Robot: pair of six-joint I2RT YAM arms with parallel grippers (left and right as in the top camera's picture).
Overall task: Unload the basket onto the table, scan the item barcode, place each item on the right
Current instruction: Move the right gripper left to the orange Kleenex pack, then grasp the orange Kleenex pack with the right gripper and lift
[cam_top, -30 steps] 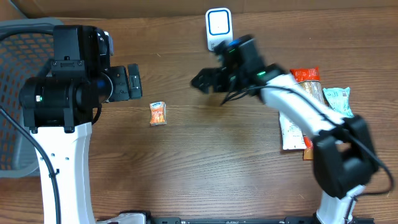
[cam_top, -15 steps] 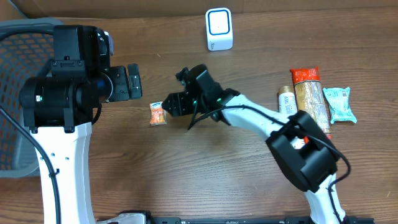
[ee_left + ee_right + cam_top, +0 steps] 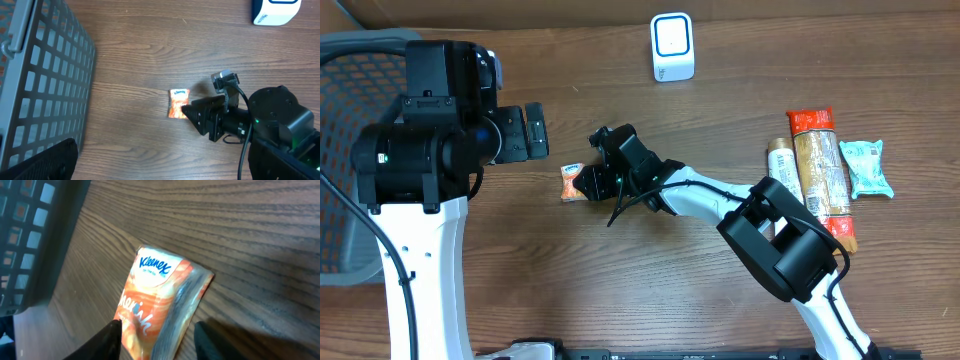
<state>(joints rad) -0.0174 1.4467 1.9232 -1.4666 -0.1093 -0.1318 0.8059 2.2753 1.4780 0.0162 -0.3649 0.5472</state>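
The item, a small orange Kleenex tissue packet (image 3: 574, 182) (image 3: 178, 102) (image 3: 157, 305), lies flat on the wooden table. My right gripper (image 3: 588, 183) (image 3: 156, 330) is low over it, open, with one dark finger on each side of the packet's near end. The left fingertip (image 3: 112, 332) is at the packet's edge; a small gap shows by the right one. The white scanner (image 3: 671, 47) (image 3: 275, 11) with a blue-rimmed face stands at the table's far edge. My left gripper (image 3: 533, 131) (image 3: 160, 170) hovers to the packet's left, open wide and holding nothing.
A grey wire basket (image 3: 350, 80) (image 3: 45, 75) fills the left side. A white bottle and a long red-ended bag lie side by side at the right, with a teal packet (image 3: 867, 167) beside them. The right arm (image 3: 720, 200) stretches across the table's middle.
My right arm has swung from near the scanner leftwards and down to the tissue packet, and its fingers have narrowed around it. The left arm has stayed still.
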